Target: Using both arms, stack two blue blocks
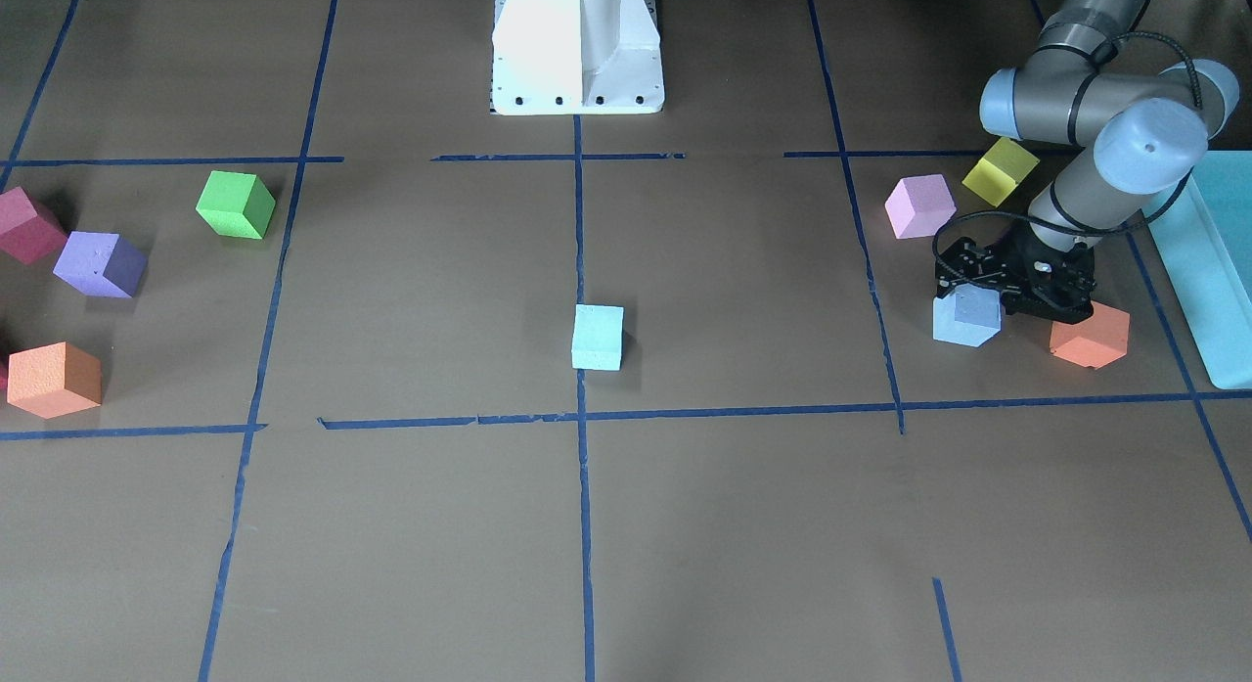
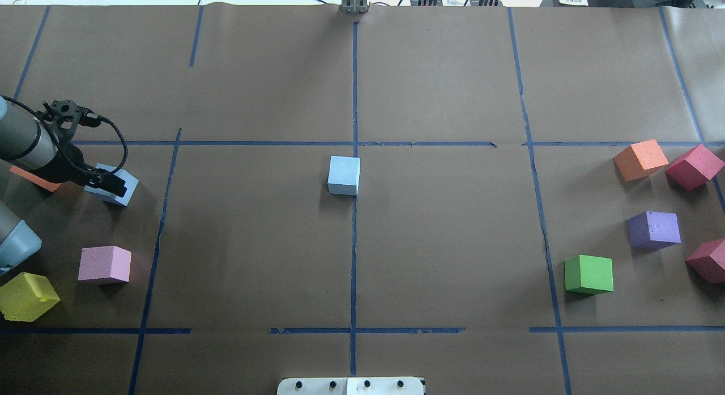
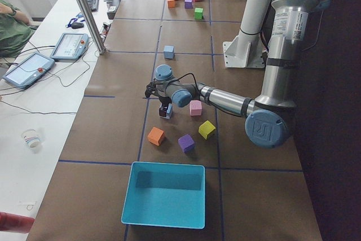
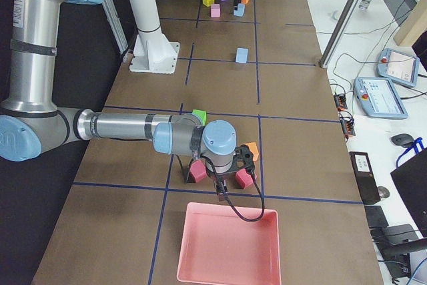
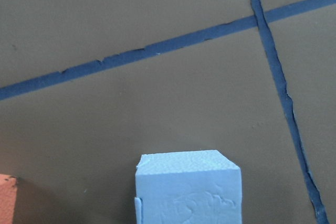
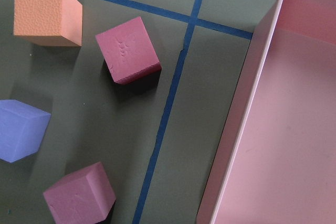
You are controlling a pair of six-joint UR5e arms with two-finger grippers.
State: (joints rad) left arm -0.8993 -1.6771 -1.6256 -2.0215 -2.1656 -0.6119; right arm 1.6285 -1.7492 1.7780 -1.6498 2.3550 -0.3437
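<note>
One pale blue block (image 1: 598,337) stands alone at the table's centre, on the middle tape line; the overhead view (image 2: 344,175) shows it too. The second blue block (image 1: 966,320) is on my left side, and my left gripper (image 1: 983,300) is low over it with its jaws wide open, starting to close around the block. In the overhead view a black finger (image 2: 110,183) lies across this block (image 2: 123,188). The left wrist view shows the block (image 5: 189,190) close, at bottom centre. My right gripper (image 4: 223,179) hangs over the maroon cubes near the pink tray; it is open.
An orange cube (image 1: 1090,335) sits right beside the left gripper. A pink cube (image 1: 919,205), a yellow cube (image 1: 1000,170) and the teal box (image 1: 1208,261) are near. On the right side lie green (image 2: 589,274), purple (image 2: 654,229), orange (image 2: 640,158) and maroon (image 2: 694,166) cubes, and the pink tray (image 6: 236,129).
</note>
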